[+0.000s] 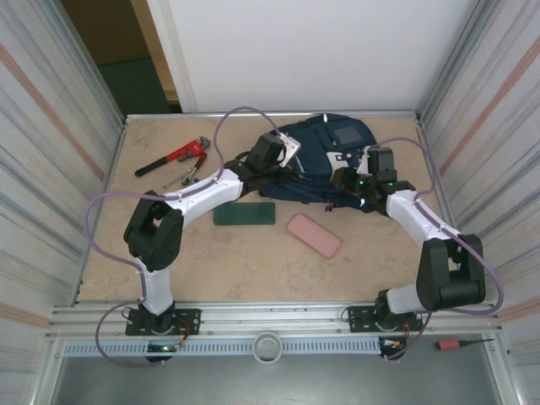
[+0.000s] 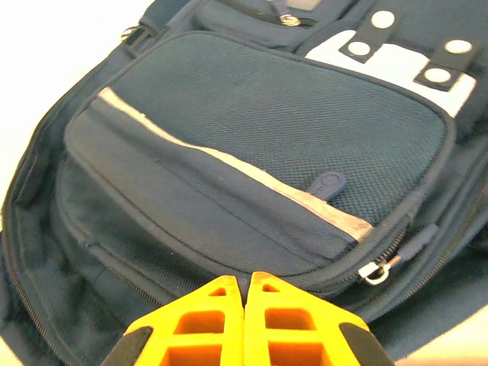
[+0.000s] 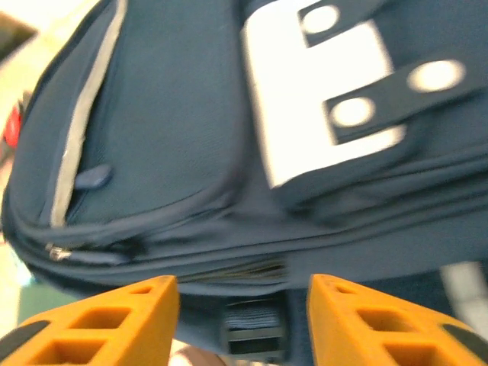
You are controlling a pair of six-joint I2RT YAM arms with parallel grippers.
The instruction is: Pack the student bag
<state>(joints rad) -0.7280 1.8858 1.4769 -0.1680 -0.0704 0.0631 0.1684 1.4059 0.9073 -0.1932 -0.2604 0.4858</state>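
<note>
Position of the student bag (image 1: 325,160): far middle of the bench (image 1: 253,270), a little right of centre, lying flat with both arms reaching onto it.

Overhead view, layout. I read a red wrench (image 1: 173,158) at far left, well apart from the bag. A dark green flat case (image 1: 244,213) lies just in front of the bag, with a pink flat case (image 1: 314,234) near it to the right, tilted. The two cases do not touch. From up here I cannot make out how either pincer stands.

Left wrist view, detail. The left pincer (image 2: 244,293) is clenched, its yellow fingers pressed together with nothing between them. It sits at the near edge of the front pocket (image 2: 259,122); whether it touches the fabric I cannot tell. A pale reflective stripe (image 2: 229,164) runs diagonally across the pocket. A metal zip pull (image 2: 377,271) rests at the pocket's lower right corner.

Right wrist view, detail, somewhat blurred. The right pincer (image 3: 244,301) is released, its fingers well apart and gripping nothing. Beyond the gap I see the bag's side seam and a dark buckle (image 3: 255,332). A white patch (image 3: 305,99) crossed by dark straps with pale studs takes up the upper right.
</note>
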